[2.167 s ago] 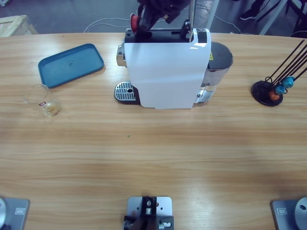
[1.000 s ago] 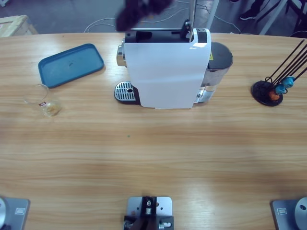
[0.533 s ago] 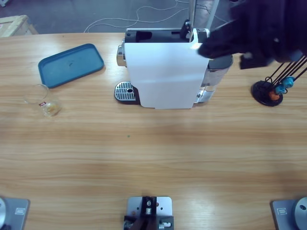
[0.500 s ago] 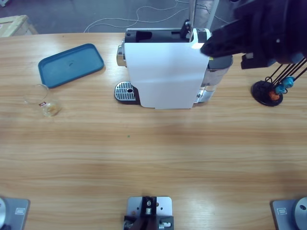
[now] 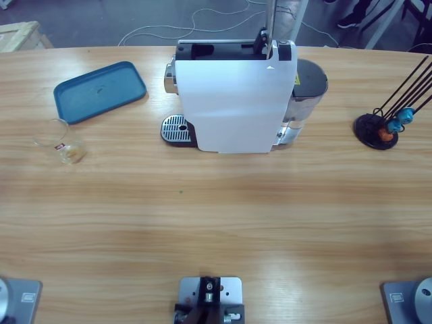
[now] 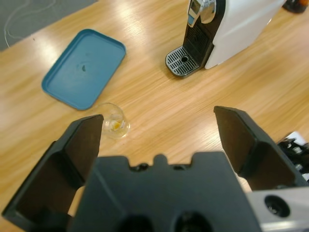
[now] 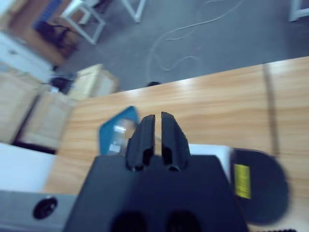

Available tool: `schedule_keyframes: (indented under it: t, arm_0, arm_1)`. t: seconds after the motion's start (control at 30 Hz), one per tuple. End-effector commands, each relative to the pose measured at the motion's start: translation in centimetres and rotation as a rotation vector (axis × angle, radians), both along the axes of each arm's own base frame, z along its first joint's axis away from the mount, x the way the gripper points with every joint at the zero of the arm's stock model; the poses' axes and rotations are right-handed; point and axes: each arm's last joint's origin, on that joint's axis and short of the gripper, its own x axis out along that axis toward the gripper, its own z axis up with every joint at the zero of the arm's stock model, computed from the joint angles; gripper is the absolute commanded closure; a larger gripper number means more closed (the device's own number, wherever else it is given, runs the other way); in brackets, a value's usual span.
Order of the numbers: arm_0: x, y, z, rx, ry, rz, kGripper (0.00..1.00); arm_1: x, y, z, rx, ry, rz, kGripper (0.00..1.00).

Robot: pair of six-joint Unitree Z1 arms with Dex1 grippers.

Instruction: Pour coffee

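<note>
A clear glass tumbler sits empty near the table's left end, just below a blue tray and well apart from the white coffee machine. Neither arm shows in the high view. From the left wrist, the left gripper hangs above the table with its 2 jaws spread wide, nothing between them. From the right wrist, the right gripper has its jaws pressed together, empty, above the machine. A capsule rack stands at the right end.
</note>
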Motion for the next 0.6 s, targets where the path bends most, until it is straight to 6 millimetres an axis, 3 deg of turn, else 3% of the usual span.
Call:
schedule_keyframes:
  t: [0.03, 0.2, 0.37, 0.6]
  arm_0:
    - [0.2, -0.1, -0.7, 0.055, -0.017, -0.045, 0.009]
    - [0.1, -0.1, -0.8, 0.059, -0.016, -0.051, 0.009]
    - [0.0, -0.2, -0.8, 0.056, -0.012, -0.091, 0.009]
    - [-0.4, 0.1, -1.1, 0.069, 0.006, -0.095, 0.009]
  arm_1:
    - [0.0, 3.2, -1.9, 0.033, 0.039, 0.122, 1.000]
    - [-0.9, 6.2, -3.9, 0.002, 0.071, 0.191, 1.000]
    - [-0.1, 9.7, -9.6, -0.043, 0.158, 0.215, 1.000]
    - [1.1, 11.5, -15.2, -0.111, 0.255, 0.246, 1.000]
